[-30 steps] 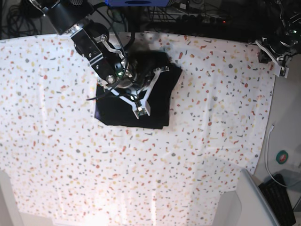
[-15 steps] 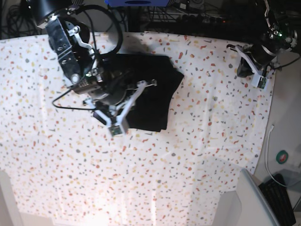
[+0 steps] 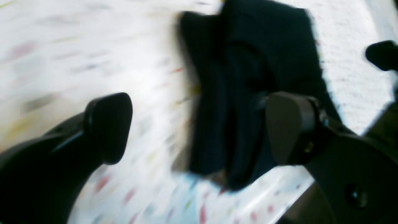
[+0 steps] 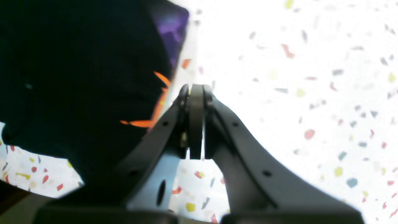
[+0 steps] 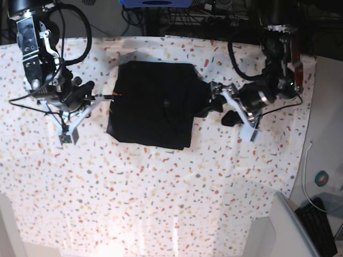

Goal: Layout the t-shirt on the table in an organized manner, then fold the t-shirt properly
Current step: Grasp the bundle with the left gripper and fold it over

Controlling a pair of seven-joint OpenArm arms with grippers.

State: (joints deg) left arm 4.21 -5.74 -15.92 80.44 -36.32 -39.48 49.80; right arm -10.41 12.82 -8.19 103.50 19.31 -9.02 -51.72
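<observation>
Base view shows the t-shirt [image 5: 153,104] lying as a compact black rectangle toward the far middle of the worktop [image 5: 161,203], nothing covering it now. A second ago the right claw [image 5: 67,134] sat on top of the cloth, pressing the fold; it has since swung off to the bare worktop just beside the shirt's edge, its jaws pressed together and empty, as the right wrist view confirms. Meanwhile the left claw [image 5: 220,107], parked at the far corner a moment back, has come in to the shirt's opposite edge and sprung wide; in the left wrist view the fingers [image 3: 108,127] stand well apart with the folded edge between them, not yet gripped.

That suggests the layout and early folds are done, and the left arm is lining up to take this edge for another fold.
</observation>
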